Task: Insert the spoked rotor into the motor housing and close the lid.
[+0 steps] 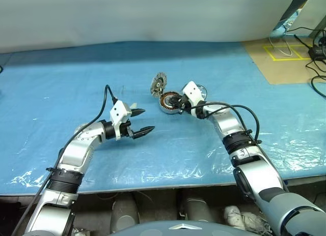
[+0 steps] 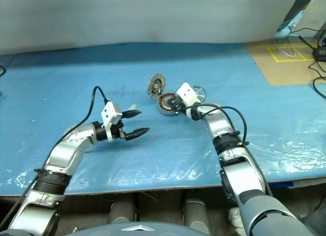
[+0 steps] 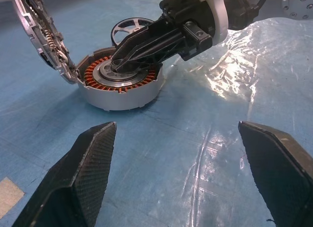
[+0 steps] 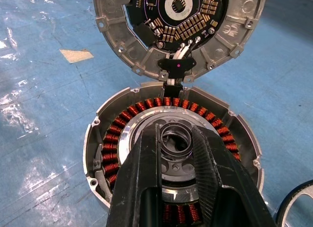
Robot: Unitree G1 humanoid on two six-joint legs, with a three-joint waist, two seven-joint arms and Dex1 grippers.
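Observation:
The motor housing (image 1: 168, 102) lies on the blue sheet, its copper windings (image 4: 146, 105) ringing a silver centre hub (image 3: 108, 75). Hinged at the housing's far rim, the lid (image 1: 158, 84) stands upright and open, its circuit side (image 4: 181, 21) facing my right gripper. My right gripper (image 4: 176, 135) reaches over the housing with its fingers (image 3: 146, 43) shut on the raised ring of the centre hub. The spoked rotor (image 3: 130, 27) lies flat on the sheet just to the right of the housing. My left gripper (image 1: 147, 120) hovers open and empty a short way to the left of the housing.
A blue plastic-covered sheet (image 1: 76, 83) spans the table, wrinkled and shiny near the front edge (image 1: 153, 181). A tan board with yellow tape (image 1: 285, 55) and black cables (image 1: 317, 53) sit at the back right.

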